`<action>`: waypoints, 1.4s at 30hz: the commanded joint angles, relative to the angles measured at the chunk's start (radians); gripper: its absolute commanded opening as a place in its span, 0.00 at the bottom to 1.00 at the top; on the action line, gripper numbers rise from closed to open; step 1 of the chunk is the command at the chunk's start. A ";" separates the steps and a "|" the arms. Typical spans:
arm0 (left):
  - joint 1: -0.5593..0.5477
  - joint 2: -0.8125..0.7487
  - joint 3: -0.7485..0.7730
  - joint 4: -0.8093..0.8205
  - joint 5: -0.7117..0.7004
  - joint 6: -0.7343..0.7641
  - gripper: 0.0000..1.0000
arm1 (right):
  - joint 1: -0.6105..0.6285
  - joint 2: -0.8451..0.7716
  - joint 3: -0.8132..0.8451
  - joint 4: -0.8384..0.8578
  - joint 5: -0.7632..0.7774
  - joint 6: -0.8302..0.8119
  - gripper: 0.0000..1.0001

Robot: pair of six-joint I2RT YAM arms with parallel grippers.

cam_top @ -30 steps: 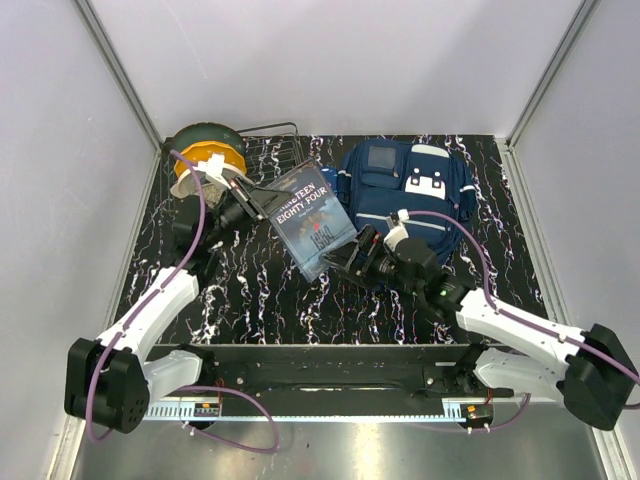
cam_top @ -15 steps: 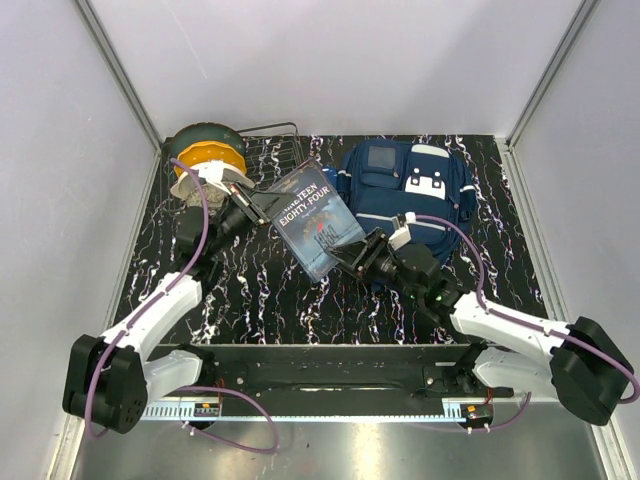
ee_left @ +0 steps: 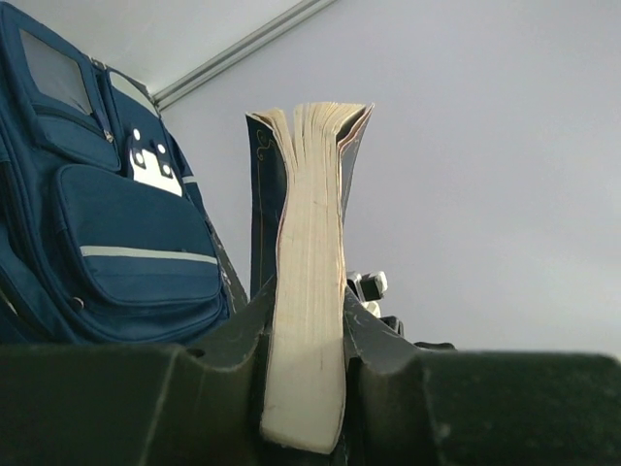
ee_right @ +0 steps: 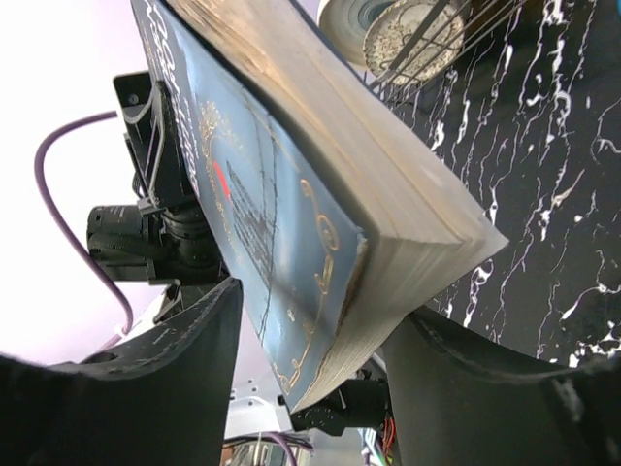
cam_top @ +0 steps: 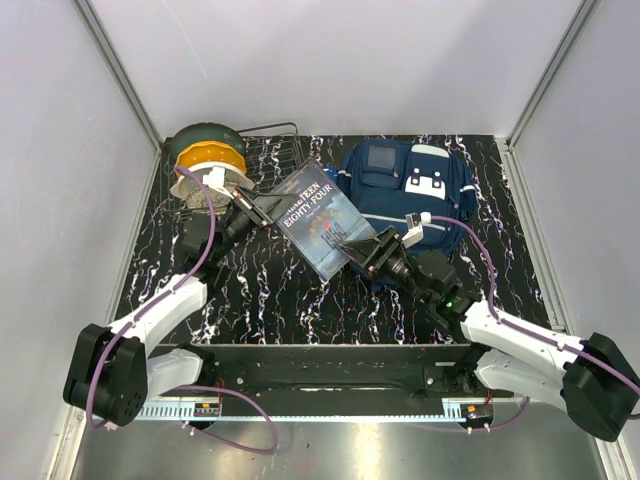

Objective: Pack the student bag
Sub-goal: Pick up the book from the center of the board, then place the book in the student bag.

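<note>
The student bag (cam_top: 415, 195), a navy backpack with white stripes and patches, lies at the back right of the table. It also shows in the left wrist view (ee_left: 116, 223). A blue paperback book (cam_top: 318, 215) hangs in the air left of the bag. My left gripper (cam_top: 268, 205) is shut on the book's left edge, and the pages (ee_left: 309, 291) are clamped between its fingers. My right gripper (cam_top: 350, 250) is open around the book's near right corner (ee_right: 291, 194). One finger (ee_right: 184, 359) stands apart from the cover, and the other sits by the page edge.
A green and yellow round container (cam_top: 208, 155) and a wire rack (cam_top: 280, 145) stand at the back left, and the rack shows in the right wrist view (ee_right: 388, 24). Grey walls enclose the black marbled table (cam_top: 260, 290) on three sides.
The book has shifted slightly right and toward the bag in the left gripper. The right gripper has closed in around its near right corner.
</note>
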 commanded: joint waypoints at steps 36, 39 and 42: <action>-0.111 0.111 0.066 0.048 0.194 0.010 0.36 | -0.008 -0.179 0.047 -0.015 0.182 -0.125 0.00; -0.109 0.094 0.106 -0.082 0.186 0.096 0.84 | -0.008 -0.294 0.062 -0.216 0.300 -0.148 0.00; -0.112 0.065 0.154 -0.269 0.149 0.225 0.91 | -0.007 -0.438 0.074 -0.411 0.462 -0.165 0.00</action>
